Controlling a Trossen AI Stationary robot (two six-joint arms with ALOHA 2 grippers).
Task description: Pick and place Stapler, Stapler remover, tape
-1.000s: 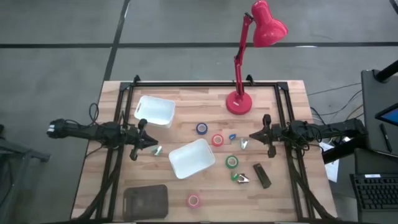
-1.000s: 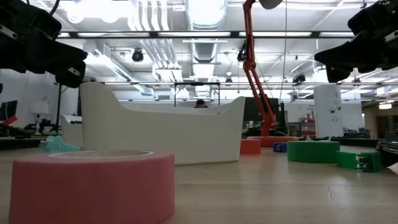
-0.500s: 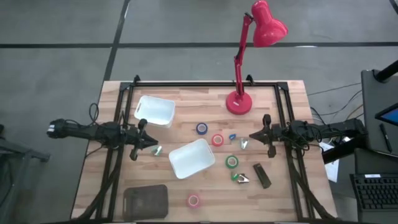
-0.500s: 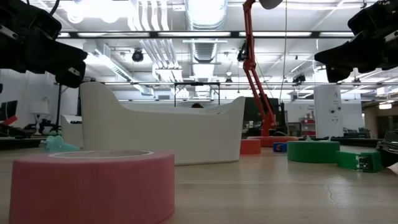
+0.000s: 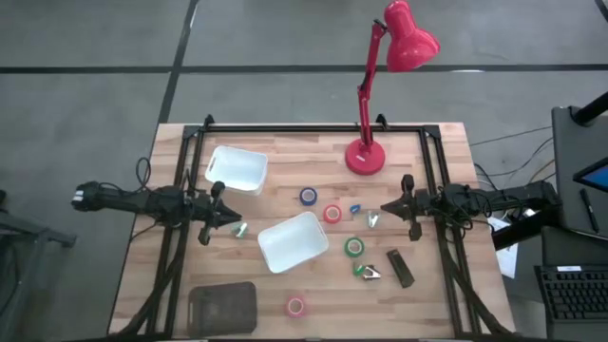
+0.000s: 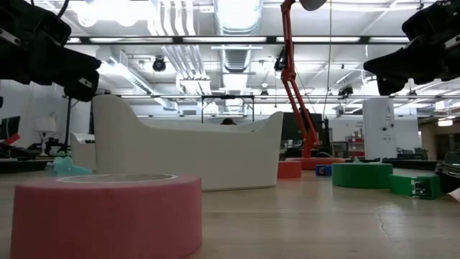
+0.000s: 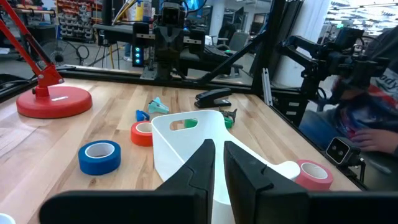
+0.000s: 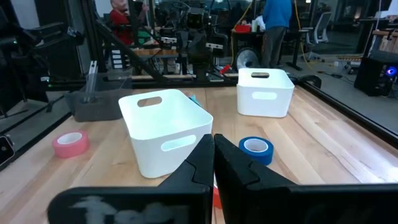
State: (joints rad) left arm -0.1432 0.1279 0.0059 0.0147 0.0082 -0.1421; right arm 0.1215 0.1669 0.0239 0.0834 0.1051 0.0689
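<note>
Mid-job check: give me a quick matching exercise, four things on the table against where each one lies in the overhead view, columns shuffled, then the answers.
Things:
1. pink tape
2. blue tape
3. stapler
4. red desk lamp

Places:
A. at the table's far edge, base on the wood
B. near the front edge, right of the dark grey tray
C. right-hand side, beside the green tape
D. just beyond the central white bin, next to the red tape

Pairs: 1-B, 2-D, 3-C, 4-A
</note>
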